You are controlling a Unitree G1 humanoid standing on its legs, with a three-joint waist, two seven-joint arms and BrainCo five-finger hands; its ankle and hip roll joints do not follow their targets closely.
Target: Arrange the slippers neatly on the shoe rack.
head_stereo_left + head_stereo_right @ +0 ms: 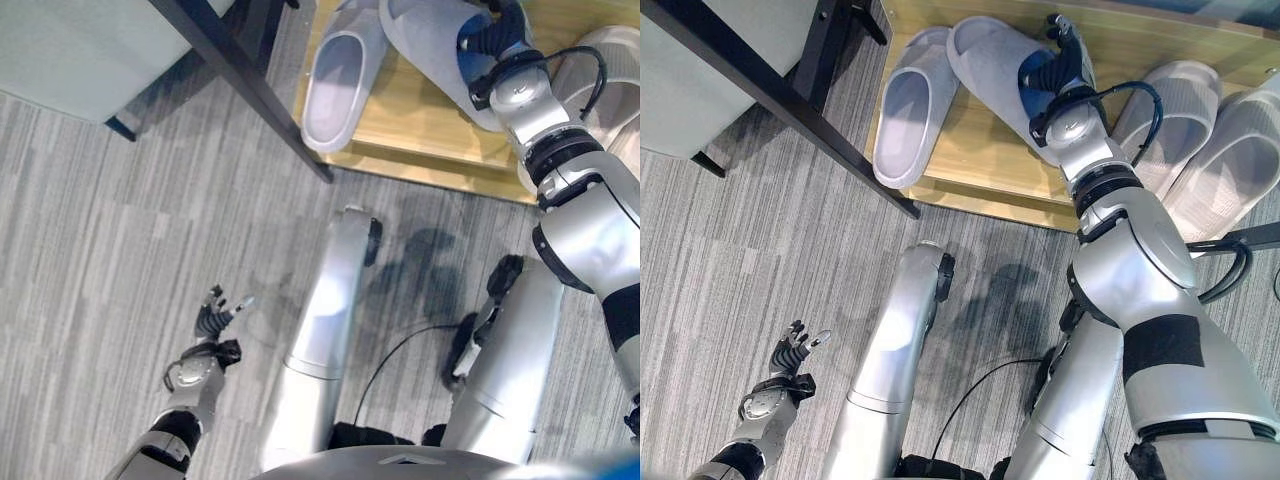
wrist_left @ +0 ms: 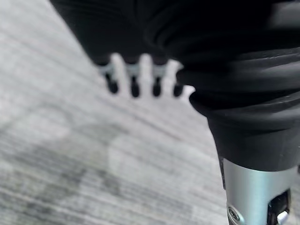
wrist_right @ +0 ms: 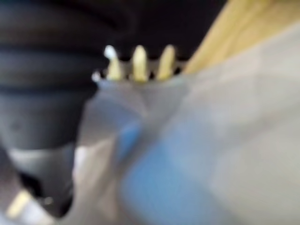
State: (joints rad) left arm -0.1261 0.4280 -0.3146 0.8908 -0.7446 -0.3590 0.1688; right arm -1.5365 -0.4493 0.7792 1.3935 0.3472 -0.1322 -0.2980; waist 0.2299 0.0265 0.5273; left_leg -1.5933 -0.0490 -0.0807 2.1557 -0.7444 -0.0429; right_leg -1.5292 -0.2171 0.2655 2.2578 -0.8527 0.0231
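Note:
A wooden shoe rack shelf (image 1: 970, 175) lies ahead on the floor. One grey slipper (image 1: 912, 105) rests at its left end, heel hanging over the front edge. A second grey slipper (image 1: 990, 65) lies slanted beside it, and my right hand (image 1: 1058, 70) is on its right side with fingers and thumb open at its edge. In the right wrist view this slipper (image 3: 225, 140) sits against the palm with the fingertips (image 3: 136, 61) showing past it. Two more grey slippers (image 1: 1175, 100) (image 1: 1240, 150) lie side by side at the right. My left hand (image 1: 215, 318) hangs low over the floor, fingers relaxed, holding nothing.
A black slanted furniture leg (image 1: 250, 85) with a pale grey panel (image 1: 80, 50) behind it stands left of the rack, close to the left slipper. Grey striped carpet (image 1: 120, 230) covers the floor in front of the rack.

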